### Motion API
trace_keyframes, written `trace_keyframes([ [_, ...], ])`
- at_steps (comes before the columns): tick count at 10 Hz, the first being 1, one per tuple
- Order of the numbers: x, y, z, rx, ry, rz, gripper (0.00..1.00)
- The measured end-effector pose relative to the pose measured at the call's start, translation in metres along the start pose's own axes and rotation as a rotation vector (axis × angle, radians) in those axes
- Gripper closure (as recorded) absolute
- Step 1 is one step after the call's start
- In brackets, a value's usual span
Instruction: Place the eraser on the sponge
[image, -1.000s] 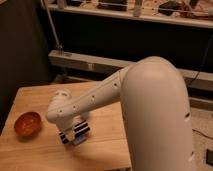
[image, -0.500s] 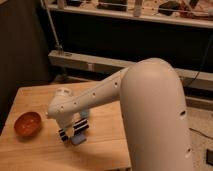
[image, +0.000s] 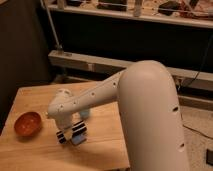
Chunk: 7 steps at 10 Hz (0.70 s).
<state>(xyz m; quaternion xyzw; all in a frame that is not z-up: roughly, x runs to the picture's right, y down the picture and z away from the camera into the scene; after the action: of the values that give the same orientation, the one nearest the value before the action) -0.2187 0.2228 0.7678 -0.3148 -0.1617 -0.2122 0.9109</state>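
White gripper sits just right of the orange bowl, on a glossy white arm. Right of the bowl too: gripper fingers black with pale stripes, sponge light blue. The table is honey-coloured wood.

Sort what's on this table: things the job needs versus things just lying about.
For the job: eraser, sponge, the gripper right over the sponge.
Just lying about: orange bowl at left, pale-blue cup just behind the gripper.
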Motion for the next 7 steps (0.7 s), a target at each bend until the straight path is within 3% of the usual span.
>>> trace_keyframes([
  [7, 0.015, 0.017, -0.008, -0.016, 0.009, 0.005, 0.2],
])
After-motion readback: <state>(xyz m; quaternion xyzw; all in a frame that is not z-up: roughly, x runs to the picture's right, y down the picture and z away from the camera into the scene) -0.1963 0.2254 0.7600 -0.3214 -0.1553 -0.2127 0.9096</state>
